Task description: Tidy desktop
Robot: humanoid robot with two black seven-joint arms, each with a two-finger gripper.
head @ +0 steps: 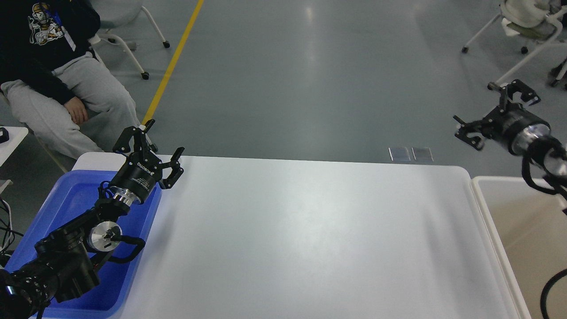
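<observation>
The white desktop (301, 235) fills the middle of the head view, with nothing lying on it. My left gripper (150, 141) is open and empty, held above the far left corner of the desktop, over the rim of the blue tray (75, 201). My right gripper (496, 106) is open and empty, raised high above the far right corner of the desktop, beside the cream-white bin (487, 221).
The blue tray lies at the left edge under my left arm. The cream-white bin stands at the right edge; the part of its inside that shows looks bare. A seated person (62, 84) is at the far left. Wheeled chairs (527, 40) stand at the far right.
</observation>
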